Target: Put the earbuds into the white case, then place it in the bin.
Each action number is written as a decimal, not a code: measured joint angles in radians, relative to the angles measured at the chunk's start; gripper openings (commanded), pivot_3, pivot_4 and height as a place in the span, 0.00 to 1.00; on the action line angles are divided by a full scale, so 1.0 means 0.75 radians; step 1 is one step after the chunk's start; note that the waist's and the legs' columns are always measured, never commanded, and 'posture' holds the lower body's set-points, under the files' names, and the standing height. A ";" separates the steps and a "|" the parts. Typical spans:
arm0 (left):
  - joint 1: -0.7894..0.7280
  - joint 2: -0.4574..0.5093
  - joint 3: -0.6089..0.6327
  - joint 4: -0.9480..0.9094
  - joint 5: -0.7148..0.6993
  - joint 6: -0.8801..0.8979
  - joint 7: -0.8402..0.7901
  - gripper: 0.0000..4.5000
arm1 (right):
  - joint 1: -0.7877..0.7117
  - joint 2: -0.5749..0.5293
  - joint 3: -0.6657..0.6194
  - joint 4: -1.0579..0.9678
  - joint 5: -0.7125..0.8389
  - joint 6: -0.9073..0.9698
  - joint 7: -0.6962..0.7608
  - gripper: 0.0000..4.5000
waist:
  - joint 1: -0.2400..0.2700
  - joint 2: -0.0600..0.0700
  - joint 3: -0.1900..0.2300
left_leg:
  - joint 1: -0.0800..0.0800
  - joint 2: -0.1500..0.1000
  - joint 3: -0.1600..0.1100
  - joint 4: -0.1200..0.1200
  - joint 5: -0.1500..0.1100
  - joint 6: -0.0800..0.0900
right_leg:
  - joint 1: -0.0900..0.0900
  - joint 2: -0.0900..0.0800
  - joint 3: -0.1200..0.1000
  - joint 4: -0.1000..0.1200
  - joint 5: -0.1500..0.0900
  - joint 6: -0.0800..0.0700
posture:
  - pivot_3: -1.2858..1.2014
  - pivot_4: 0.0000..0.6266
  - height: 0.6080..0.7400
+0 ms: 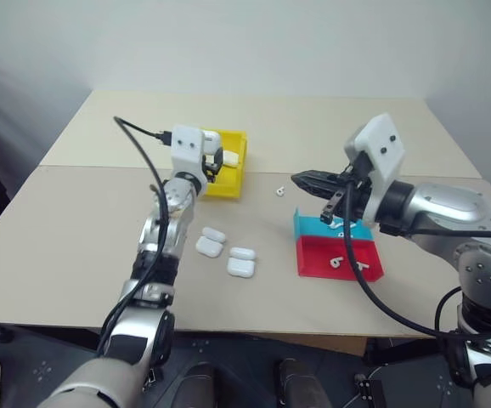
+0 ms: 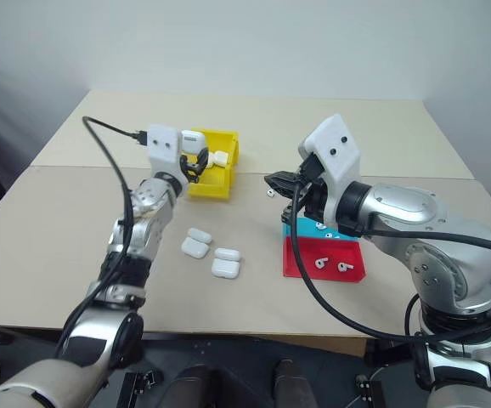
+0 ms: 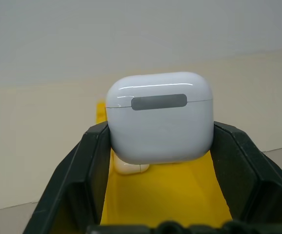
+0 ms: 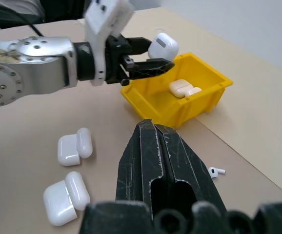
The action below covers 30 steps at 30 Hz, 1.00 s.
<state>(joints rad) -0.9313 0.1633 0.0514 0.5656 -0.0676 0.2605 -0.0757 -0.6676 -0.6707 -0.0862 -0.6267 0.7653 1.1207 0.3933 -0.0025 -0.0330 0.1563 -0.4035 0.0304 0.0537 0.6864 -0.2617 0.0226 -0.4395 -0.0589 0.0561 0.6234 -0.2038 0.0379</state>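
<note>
My left gripper [image 1: 214,161] is shut on a closed white case [image 3: 159,119] and holds it level over the open top of the yellow bin [image 1: 228,184]. Another white case [image 4: 182,88] lies inside the bin. My right gripper [image 1: 301,180] hangs shut and empty above the table, right of the bin and over the trays. One earbud [image 1: 279,191] lies loose on the table just left of it. Two more earbuds [image 2: 319,263] rest in the red tray [image 1: 313,255].
A teal tray [image 1: 309,225] sits directly behind the red one. Two open white cases [image 1: 211,242] [image 1: 241,263] lie on the table in front of the bin, beside my left forearm. A black cable loops off the left wrist.
</note>
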 measured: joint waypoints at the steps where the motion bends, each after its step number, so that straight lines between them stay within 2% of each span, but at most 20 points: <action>1: -0.056 0.000 0.001 0.090 0.015 -0.012 0.017 0.62 | 0.001 0.002 0.000 -0.004 0.000 0.000 -0.003 0.01 | 0.000 0.000 0.000 | 0.000 0.000 0.000 0.000 0.000 0.000 | 0.000 0.000 0.000 0.000 0.000 0.000 | 0.52 0.24 1.00; 2: -0.096 0.001 0.000 0.165 0.028 -0.034 0.024 0.62 | 0.001 0.006 0.001 -0.008 -0.001 -0.001 -0.003 0.01 | 0.000 0.000 0.000 | -0.001 0.000 0.000 -0.001 0.000 0.000 | 0.000 0.000 -0.001 0.000 0.000 0.000 | 0.52 0.24 1.00; 4: -0.150 0.000 -0.006 0.293 0.042 -0.077 0.016 0.79 | 0.002 0.012 0.002 -0.016 -0.002 -0.001 -0.004 0.00 | -0.004 0.000 0.000 | -0.001 0.000 0.000 -0.001 0.000 0.000 | 0.000 0.000 -0.001 0.001 0.000 0.000 | 0.52 0.24 1.00; 7: -0.183 0.000 -0.015 0.410 0.048 -0.122 -0.026 0.99 | 0.007 0.015 0.003 -0.026 -0.004 -0.001 -0.009 0.00 | -0.008 0.000 0.000 | -0.001 0.000 0.000 -0.001 0.000 0.000 | 0.000 0.000 -0.002 0.001 0.000 0.000 | 0.52 0.24 1.00; 12: -0.166 0.034 -0.039 0.396 0.082 -0.182 -0.081 0.99 | 0.060 0.018 0.002 -0.062 -0.012 -0.004 -0.036 0.00 | -0.013 0.000 0.000 | -0.001 0.001 0.000 -0.001 0.000 0.000 | 0.000 0.000 -0.002 0.002 0.000 0.000 | 0.52 0.24 1.00; 18: 0.072 0.194 -0.011 -0.032 -0.036 -0.127 -0.388 0.99 | 0.197 0.009 -0.006 -0.070 -0.089 -0.123 -0.023 0.00 | -0.019 0.000 0.000 | 0.000 0.002 0.000 -0.002 0.000 -0.001 | -0.001 0.000 -0.001 0.004 0.000 0.000 | 0.52 0.24 1.00; 26: 0.749 0.644 0.096 -0.899 -0.390 0.064 -0.959 0.99 | 0.538 -0.038 -0.116 0.010 -0.154 -0.448 0.238 0.00 | -0.020 0.001 0.000 | 0.004 0.004 0.001 -0.003 0.000 -0.001 | 0.000 -0.001 0.002 0.001 0.000 0.000 | 0.52 0.24 1.00; 30: 1.037 0.775 0.227 -1.245 -0.548 0.162 -1.074 0.99 | 0.585 -0.083 -0.169 0.057 -0.115 -0.525 0.408 0.00 | -0.013 0.000 0.000 | 0.016 0.005 0.004 -0.002 0.001 -0.001 | 0.010 -0.001 0.003 0.002 -0.002 -0.001 | 0.52 0.24 1.00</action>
